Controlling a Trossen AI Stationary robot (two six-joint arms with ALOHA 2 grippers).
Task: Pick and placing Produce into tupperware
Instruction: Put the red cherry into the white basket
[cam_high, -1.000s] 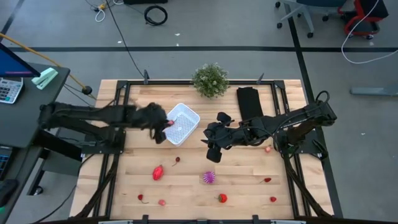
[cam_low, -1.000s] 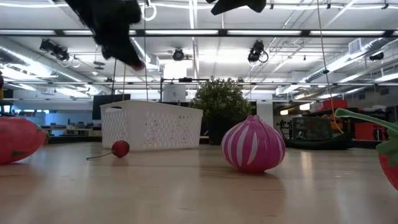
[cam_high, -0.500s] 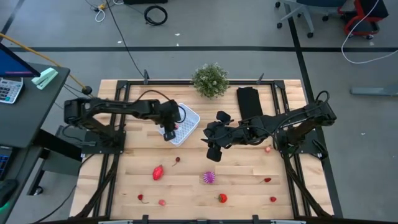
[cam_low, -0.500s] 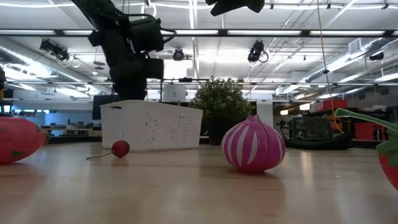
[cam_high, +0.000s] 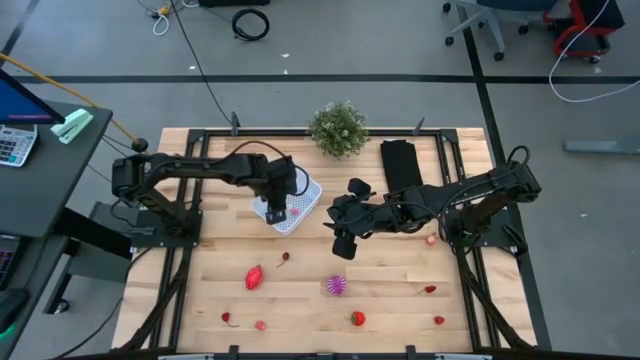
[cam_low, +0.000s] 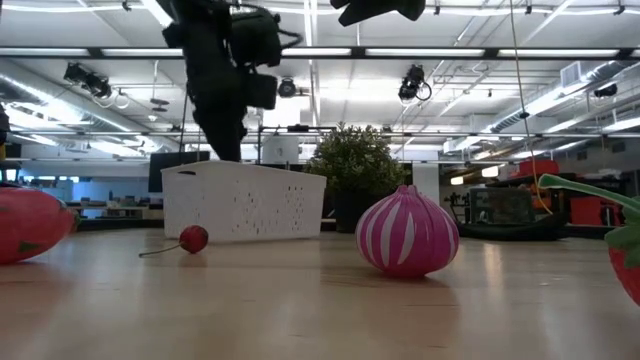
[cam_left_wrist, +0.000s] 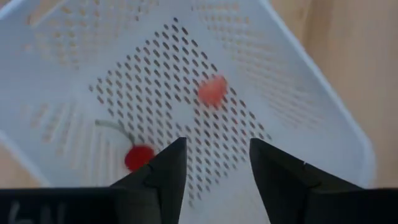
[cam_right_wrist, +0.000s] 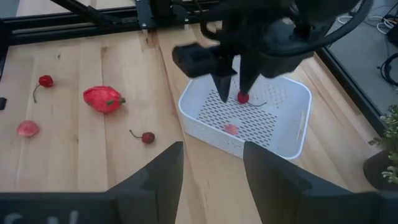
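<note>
Fingers parted, empty: left gripper (cam_high: 277, 211) over tupperware (cam_high: 305, 190) holding cherry (cam_left_wrist: 138, 157), pink piece (cam_left_wrist: 212, 91). Right gripper (cam_high: 340, 240) open, right of tupperware.

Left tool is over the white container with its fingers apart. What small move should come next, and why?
Probably lift the left tool straight up out of the container. Its fingers are open and empty, and a cherry and a pinkish piece already lie on the perforated bottom. Another cherry waits on the table nearby. The right tool hangs open beside the container.
</note>
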